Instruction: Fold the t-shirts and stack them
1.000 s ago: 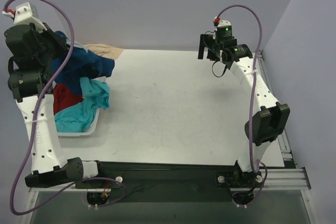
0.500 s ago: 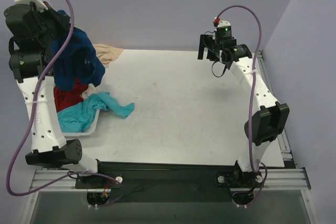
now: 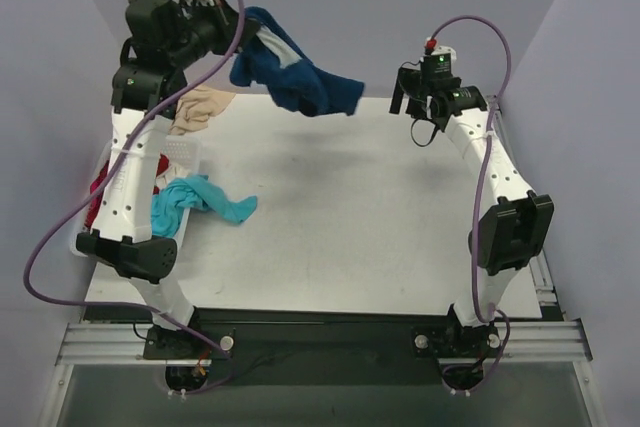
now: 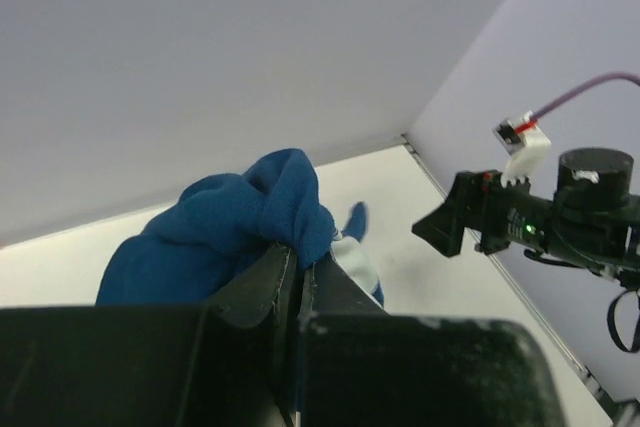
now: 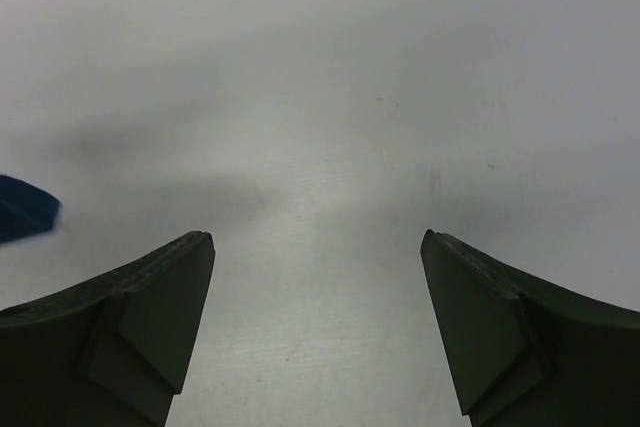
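A navy blue t-shirt (image 3: pixel 300 82) hangs in the air above the table's far left, bunched, with a pale patch showing. My left gripper (image 3: pixel 245 32) is raised high and shut on a fold of it. In the left wrist view the jaws (image 4: pixel 300 257) pinch the blue cloth (image 4: pixel 220 227). A turquoise t-shirt (image 3: pixel 205 197) spills from the white basket (image 3: pixel 185 152) onto the table. A red t-shirt (image 3: pixel 97 192) shows partly behind the left arm. My right gripper (image 3: pixel 405 99) hovers open at the far right, nothing between its fingers (image 5: pixel 318 247).
A beige cloth (image 3: pixel 200 107) lies at the basket's far end. The grey table top (image 3: pixel 350 207) stretches between the arms. A corner of the navy cloth (image 5: pixel 25 217) enters the right wrist view at the left. The right arm (image 4: pixel 530 222) shows in the left wrist view.
My left arm has swung up and to the right, lifting the navy t-shirt out of the basket and over the table. The turquoise shirt slid partly onto the table. The right gripper shifted slightly right.
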### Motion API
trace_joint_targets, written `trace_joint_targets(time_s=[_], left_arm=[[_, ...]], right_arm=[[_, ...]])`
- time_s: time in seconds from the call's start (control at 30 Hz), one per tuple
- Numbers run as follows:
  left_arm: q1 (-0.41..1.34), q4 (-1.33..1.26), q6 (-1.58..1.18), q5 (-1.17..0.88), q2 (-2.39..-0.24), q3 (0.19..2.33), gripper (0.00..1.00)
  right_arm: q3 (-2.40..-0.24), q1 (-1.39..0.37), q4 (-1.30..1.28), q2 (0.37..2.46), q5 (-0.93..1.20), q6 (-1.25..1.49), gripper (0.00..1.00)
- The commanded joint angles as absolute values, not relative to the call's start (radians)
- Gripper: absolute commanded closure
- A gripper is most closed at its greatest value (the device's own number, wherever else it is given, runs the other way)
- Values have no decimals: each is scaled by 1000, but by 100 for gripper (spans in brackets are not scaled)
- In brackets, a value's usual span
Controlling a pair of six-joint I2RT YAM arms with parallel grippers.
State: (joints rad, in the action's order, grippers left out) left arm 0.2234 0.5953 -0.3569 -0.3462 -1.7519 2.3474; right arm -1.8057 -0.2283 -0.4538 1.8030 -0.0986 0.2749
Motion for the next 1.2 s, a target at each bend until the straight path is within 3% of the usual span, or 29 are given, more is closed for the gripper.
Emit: trace_joint_targets(time_s=[0.0,0.2,0.4,0.63,0.77,0.83,0.87,1.07,1.17], left_arm=[[302,482,-338,-400,-1767,2281,100],[416,399,-368,-451,-1850,1880,100],[425,426,-354,-332,-1913,1573,100],[390,520,-391,-68,-1879,1503,100],[383,564,-396,-9,-1868,1513,40],[383,593,-388,32,-1850,1514,28],[383,607,-384,53,-1841,1517,14],[382,728,-342,196,-1766,1502,13],[380,799,-348,276,-1755,1468,24]], right_arm=[[-1760,-169,-468,1732,-169,375,12],[-1704,-95,-468,1680,-138,454,12],[-1646,-104,-472,1660,-54,400,13],[-1566,-186,-483,1664,-34,341,13],[-1560,-219,-485,1686,-18,354,13],[-1563,-229,-486,1701,-11,359,13],[-1565,-235,-488,1706,-9,360,13],[-1574,-262,-486,1739,21,368,14],[-1572,-265,-486,1749,31,371,15]])
